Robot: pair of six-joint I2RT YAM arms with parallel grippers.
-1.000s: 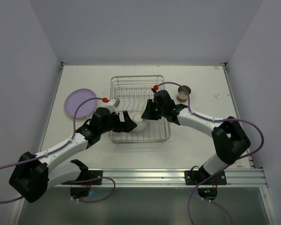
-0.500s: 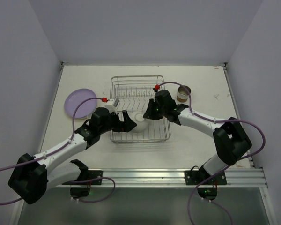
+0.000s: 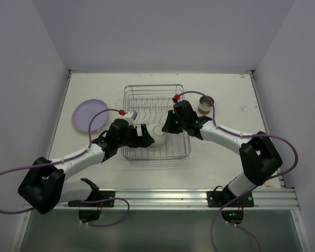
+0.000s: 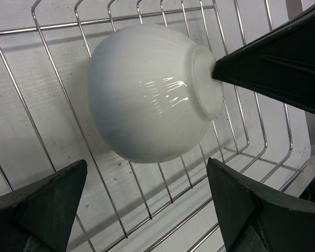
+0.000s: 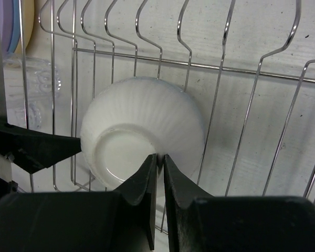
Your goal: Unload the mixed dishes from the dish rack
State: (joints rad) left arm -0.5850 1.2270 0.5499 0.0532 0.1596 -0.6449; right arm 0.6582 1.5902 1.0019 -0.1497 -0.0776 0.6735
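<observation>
The white bowl (image 3: 158, 134) lies bottom-up and tilted in the near part of the silver wire dish rack (image 3: 153, 89). My right gripper (image 5: 158, 157) is shut on the bowl's (image 5: 142, 123) foot ring; in the top view the right gripper (image 3: 167, 127) is above the rack. My left gripper (image 4: 147, 210) is open and empty, with the bowl (image 4: 147, 94) just beyond its fingertips. It sits at the rack's near left (image 3: 144, 137). A purple plate (image 3: 89, 114) lies on the table to the left. A brown cup (image 3: 206, 105) stands to the right of the rack.
A clear glass (image 5: 37, 94) stands outside the rack's left side. Plate edges, lilac-blue and tan (image 5: 16, 26), show beyond it. The upright prongs (image 5: 160, 50) rise just past the bowl. White walls close the table on three sides.
My left arm has lowered slightly, keeping its open gripper close to the bowl. My right gripper stays at the bowl, which has shifted slightly.
</observation>
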